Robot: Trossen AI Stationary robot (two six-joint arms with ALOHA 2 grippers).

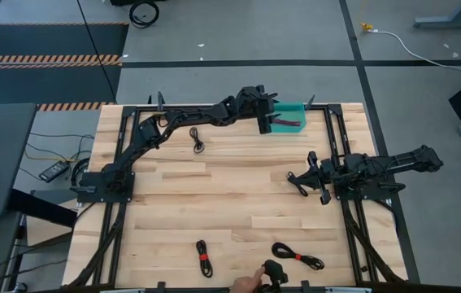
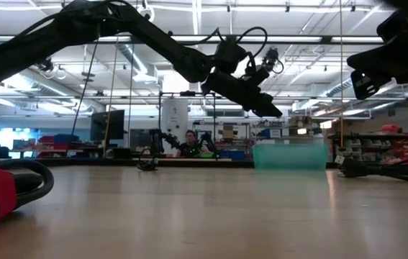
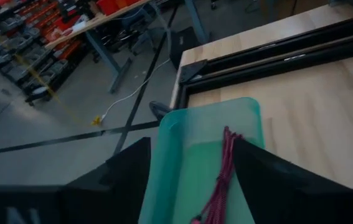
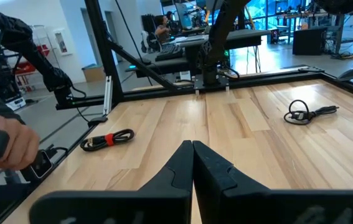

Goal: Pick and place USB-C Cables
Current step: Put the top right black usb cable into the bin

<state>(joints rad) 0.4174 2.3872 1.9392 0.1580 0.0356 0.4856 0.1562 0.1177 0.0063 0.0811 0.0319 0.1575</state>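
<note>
A maroon-pink USB-C cable (image 3: 223,171) lies inside a teal bin (image 1: 293,108) at the table's far edge. My left gripper (image 3: 192,163) hovers open above the bin, a finger on each side of the cable, touching nothing; the low view shows it (image 2: 263,105) raised over the bin (image 2: 290,155). One black cable (image 1: 197,140) rests on the table left of the bin. Two black cables with red ties (image 1: 204,258) (image 1: 297,258) lie near the near edge. My right gripper (image 1: 299,181) waits shut at mid-right, over a black cable.
A person's hand (image 1: 250,282) reaches over the near edge holding a black device; the hand (image 4: 2,144) also shows in the right wrist view. Black frame rails (image 1: 340,138) run along the table's sides. Bare wood fills the table's middle (image 1: 230,195).
</note>
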